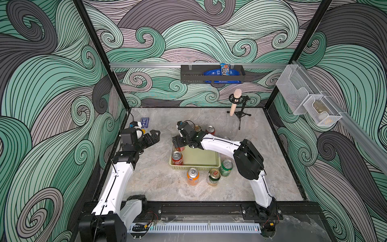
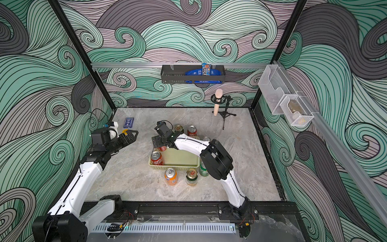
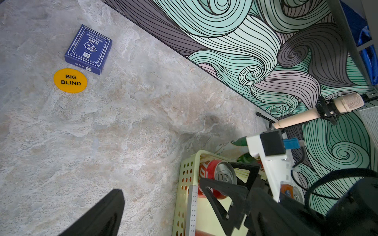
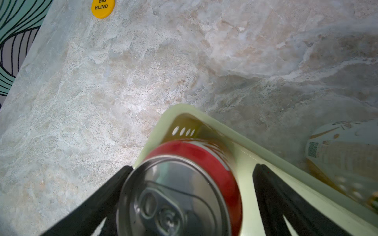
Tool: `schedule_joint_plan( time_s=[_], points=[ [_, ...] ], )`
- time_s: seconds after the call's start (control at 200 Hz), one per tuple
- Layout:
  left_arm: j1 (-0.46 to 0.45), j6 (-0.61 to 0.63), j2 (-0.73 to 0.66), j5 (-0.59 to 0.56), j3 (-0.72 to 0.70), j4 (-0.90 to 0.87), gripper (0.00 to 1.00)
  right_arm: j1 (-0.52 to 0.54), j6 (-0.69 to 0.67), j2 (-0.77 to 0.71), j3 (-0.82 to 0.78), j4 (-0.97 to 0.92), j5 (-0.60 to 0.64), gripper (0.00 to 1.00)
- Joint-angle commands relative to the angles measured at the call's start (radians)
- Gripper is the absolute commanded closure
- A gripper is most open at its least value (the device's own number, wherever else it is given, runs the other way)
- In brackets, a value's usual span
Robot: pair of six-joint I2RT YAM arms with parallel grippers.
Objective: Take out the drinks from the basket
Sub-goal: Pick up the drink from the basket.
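The right gripper (image 4: 192, 168) straddles the top of a red can (image 4: 180, 196). Its fingers (image 4: 106, 194) stand apart, one against the can's rim, the other with a strip of pale basket floor showing between it and the can, so nothing is clamped yet. That can stands upright in the far left corner of the basket (image 1: 199, 166), close to both walls (the tightest spot in it). A second red can (image 1: 177, 158) stands in the near left corner, and the rest of the basket floor is bare.

On the table (image 1: 146, 184), an orange can (image 1: 192, 176), a dark green-gold can (image 1: 214, 177) and a bright green can (image 1: 226, 167) stand just in front of the basket. A third red can (image 1: 210, 130) and a gold-topped can (image 1: 197, 128) stand behind it, with a half-hidden can (image 1: 226, 138) at the right arm's edge. The left gripper (image 1: 155, 136) hangs well to the basket's left, fingers apart and empty.

By this count six drinks are out and two remain, and the step in hand looks like the grasp on the seventh. The next move calls for a square squeeze on the can, then a straight lift until its base clears the rim. Only after that should it travel sideways, or the light basket may drag along.
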Motion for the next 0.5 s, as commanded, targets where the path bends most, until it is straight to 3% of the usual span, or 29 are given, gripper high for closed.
schedule_joint_plan(
  time_s=[0.0, 0.495],
  points=[
    [0.009, 0.014, -0.006, 0.039, -0.001, 0.025, 0.01, 0.007, 0.004, 0.033, 0.017, 0.000, 0.027, 0.11],
    [0.011, 0.017, -0.009, 0.063, -0.006, 0.033, 0.01, 0.030, -0.022, 0.011, 0.016, -0.001, 0.072, 0.42]
  ],
)
